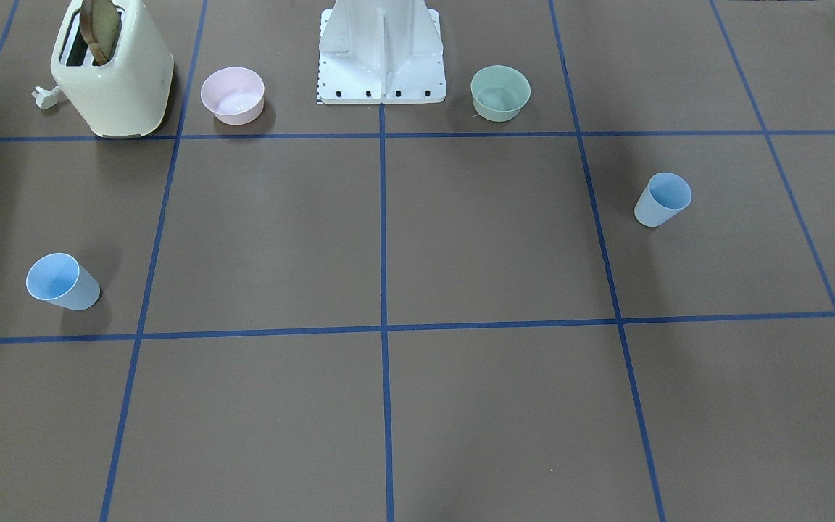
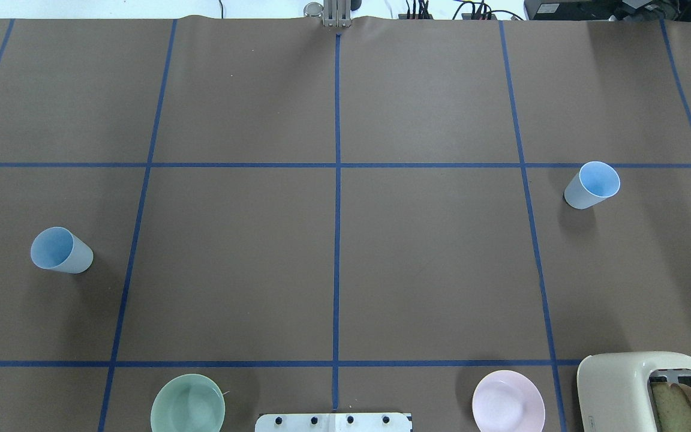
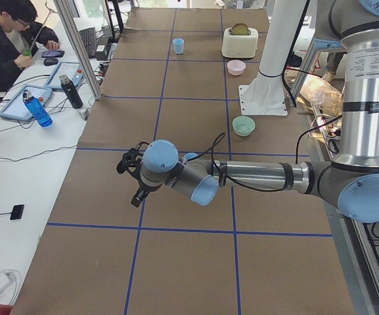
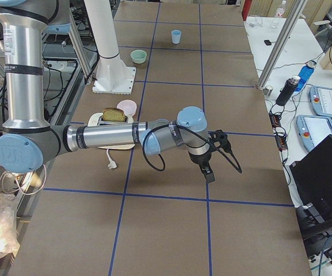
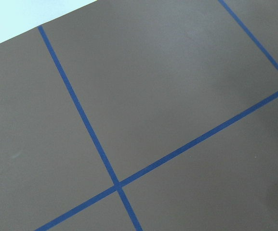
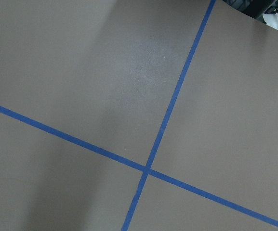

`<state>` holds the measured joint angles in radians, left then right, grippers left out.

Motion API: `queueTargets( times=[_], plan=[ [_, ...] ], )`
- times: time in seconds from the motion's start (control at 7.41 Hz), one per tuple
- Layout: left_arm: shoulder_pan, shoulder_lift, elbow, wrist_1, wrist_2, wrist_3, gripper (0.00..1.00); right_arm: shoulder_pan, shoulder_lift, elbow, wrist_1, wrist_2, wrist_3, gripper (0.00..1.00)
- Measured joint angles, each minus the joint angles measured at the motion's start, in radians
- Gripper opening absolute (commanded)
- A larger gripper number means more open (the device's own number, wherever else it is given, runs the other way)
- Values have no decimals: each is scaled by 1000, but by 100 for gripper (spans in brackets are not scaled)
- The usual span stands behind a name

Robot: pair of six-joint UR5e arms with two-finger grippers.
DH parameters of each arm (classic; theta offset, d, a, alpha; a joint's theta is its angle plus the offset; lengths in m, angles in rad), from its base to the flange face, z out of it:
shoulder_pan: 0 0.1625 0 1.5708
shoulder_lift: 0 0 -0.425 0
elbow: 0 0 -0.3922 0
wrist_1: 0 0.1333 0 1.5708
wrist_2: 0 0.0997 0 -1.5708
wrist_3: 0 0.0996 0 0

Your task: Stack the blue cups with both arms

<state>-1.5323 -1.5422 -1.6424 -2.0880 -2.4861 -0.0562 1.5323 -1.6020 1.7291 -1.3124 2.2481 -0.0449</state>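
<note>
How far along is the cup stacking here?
Done: nothing. The left light-blue plastic tumbler and the right light-blue plastic tumbler stand far apart. In hand: neither; left arm and right arm hover, no cup in either wrist view. Left: grasping, joining, stacking.

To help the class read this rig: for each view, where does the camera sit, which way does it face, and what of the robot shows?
Front-facing: across the table, looking down toward the white pedestal; no arm.
Overhead: behind the robot, looking forward and down; no arm.
Exterior left: table's end, looking along it; left arm near.
Exterior right: opposite end; right arm near.
Left wrist: down on the taped table; nothing of the robot.
Right wrist: likewise.
Shared: front-facing and overhead show both blue cups.
</note>
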Motion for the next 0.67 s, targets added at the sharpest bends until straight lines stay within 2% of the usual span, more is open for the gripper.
queueTargets(
  times=[0.27, 0.67],
  plan=[
    [111, 21, -27, -57, 23, -269, 98, -22, 0, 1, 3, 2, 54, 100],
    [349, 52, -108, -106, 170, -538, 98, -27, -6, 1, 5, 1, 63, 100]
  ],
)
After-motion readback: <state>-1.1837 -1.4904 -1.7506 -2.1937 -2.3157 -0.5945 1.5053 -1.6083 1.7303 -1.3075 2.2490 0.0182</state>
